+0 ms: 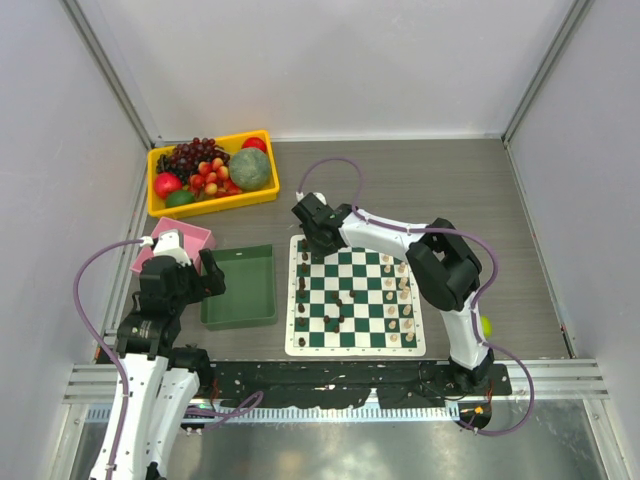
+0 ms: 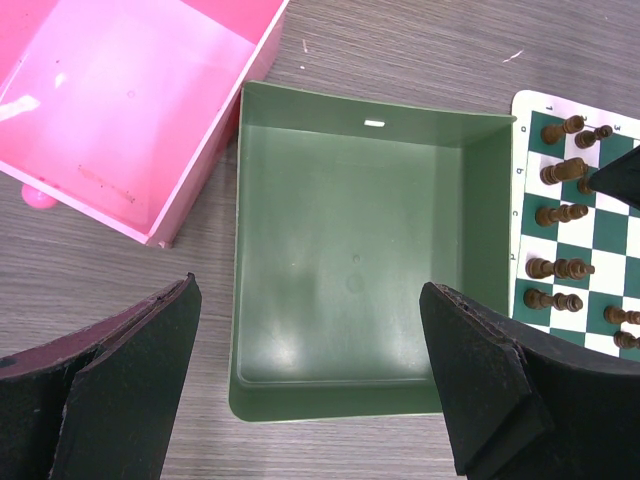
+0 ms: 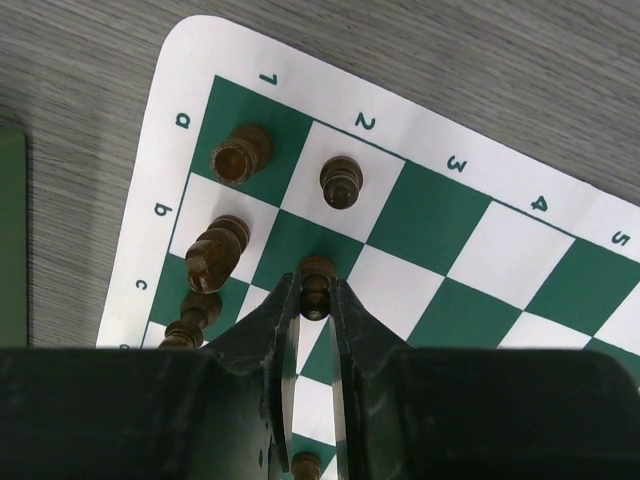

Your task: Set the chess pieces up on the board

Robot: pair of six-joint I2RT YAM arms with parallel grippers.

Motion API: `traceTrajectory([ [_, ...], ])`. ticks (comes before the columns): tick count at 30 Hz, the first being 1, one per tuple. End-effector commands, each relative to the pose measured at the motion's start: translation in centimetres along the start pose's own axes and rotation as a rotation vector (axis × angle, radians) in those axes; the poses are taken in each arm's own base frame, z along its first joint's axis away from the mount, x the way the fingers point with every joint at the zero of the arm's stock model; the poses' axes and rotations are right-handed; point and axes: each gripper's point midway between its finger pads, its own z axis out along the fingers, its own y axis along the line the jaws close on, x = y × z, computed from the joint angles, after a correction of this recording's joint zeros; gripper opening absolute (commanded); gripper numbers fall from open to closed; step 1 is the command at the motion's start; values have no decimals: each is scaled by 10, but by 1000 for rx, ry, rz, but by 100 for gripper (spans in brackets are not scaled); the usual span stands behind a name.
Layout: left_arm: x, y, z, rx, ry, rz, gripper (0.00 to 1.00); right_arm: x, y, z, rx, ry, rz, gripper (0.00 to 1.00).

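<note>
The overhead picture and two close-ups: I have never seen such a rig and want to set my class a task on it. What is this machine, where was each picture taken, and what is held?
These are two robot arms bolted to a table. The wide picture comes from a camera above them; each close-up from a camera on one wrist. On the table lie the board, a green tray, a pink box and a yellow bin of fruit. Most dark pieces stand along the board's left side, cream pieces along its right. The right arm's fingers pinch one dark piece. The left arm's fingers are open above the tray, holding nothing.
</note>
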Motion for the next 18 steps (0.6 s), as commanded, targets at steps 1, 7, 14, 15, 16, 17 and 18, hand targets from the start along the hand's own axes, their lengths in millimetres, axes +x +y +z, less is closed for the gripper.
traceTrajectory([
  [1,-10,-4,-1,19,-36,-4,99,-18,9,-4,-30,-45,12,19],
  [7,-9,-4,-1,18,-35,-2,99,-14,10,2,-30,-32,13,19],
  [14,-9,-4,-1,20,-35,-4,99,-15,8,-5,-31,-41,16,28],
  [15,-9,-4,-1,20,-35,-4,99,-18,9,-10,-36,-54,15,29],
  [16,-10,-4,-1,21,-37,-4,99,-20,9,-12,-37,-59,17,30],
  [17,-10,-4,-1,19,-39,-4,99,-23,10,-17,-47,-64,18,31],
  [18,-10,-4,-1,19,-38,-3,99,-29,11,-24,-60,-77,20,35],
])
